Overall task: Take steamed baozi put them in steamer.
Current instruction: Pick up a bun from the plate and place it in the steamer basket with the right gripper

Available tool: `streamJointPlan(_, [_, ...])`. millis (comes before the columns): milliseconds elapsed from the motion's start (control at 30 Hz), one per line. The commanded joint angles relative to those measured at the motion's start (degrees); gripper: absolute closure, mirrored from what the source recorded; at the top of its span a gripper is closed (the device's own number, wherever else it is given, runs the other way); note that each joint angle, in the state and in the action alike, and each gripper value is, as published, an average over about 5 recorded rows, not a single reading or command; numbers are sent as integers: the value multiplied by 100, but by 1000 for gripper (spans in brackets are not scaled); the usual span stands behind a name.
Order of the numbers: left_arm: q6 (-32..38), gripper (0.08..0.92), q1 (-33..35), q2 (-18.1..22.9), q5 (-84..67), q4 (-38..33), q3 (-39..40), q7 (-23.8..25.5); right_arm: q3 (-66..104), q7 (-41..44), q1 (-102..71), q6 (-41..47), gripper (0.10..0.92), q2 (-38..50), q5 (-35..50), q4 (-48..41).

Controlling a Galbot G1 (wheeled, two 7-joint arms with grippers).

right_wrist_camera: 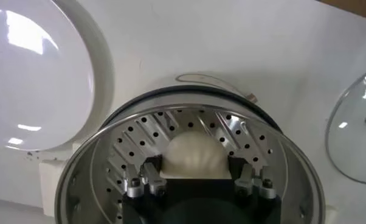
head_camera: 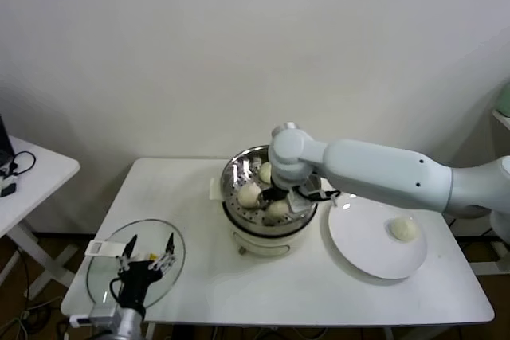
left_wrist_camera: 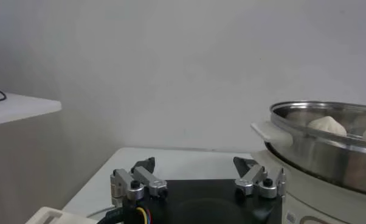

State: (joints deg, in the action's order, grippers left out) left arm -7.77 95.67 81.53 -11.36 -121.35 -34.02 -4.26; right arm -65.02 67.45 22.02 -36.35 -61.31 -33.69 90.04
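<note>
While the right gripper (right_wrist_camera: pixel 194 176) reaches down into the steamer (head_camera: pixel 239 201) mid-surface, jaws closed around a baozi (right_wrist_camera: pixel 193 155) to set it beside others, one baozi (head_camera: pixel 404 230) waits on the plate (head_camera: pixel 358 236) near the right edge, and the left gripper (head_camera: pixel 148 254) rests wide open and empty at the front-left corner.

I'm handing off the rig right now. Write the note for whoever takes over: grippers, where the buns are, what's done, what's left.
Right gripper: inside the steamer, shut on a baozi just above the perforated floor; not released.
Left gripper: open, empty, parked over the glass lid at the table's front left corner.
Done: two baozi already lie in the steamer, with the held one beside them.
Left: open the right gripper and lift out, then fetch the last baozi from the white plate.
</note>
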Motion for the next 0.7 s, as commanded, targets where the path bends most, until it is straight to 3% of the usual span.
streamJointPlan(33, [-17,177,-22,-6,-21,28,21,-14,-128,-19,-44,-207,321,-105,-4,-168])
streamJointPlan(467, [-69,177,-103,-8,-84,57,76,-53,-157,-151,-81,-373,319,-99,29,-241])
streamJointPlan(700, [-83,177,-132,9,-94,55,127,-65,-169,-287,-85,-499,219,-52,31,-217])
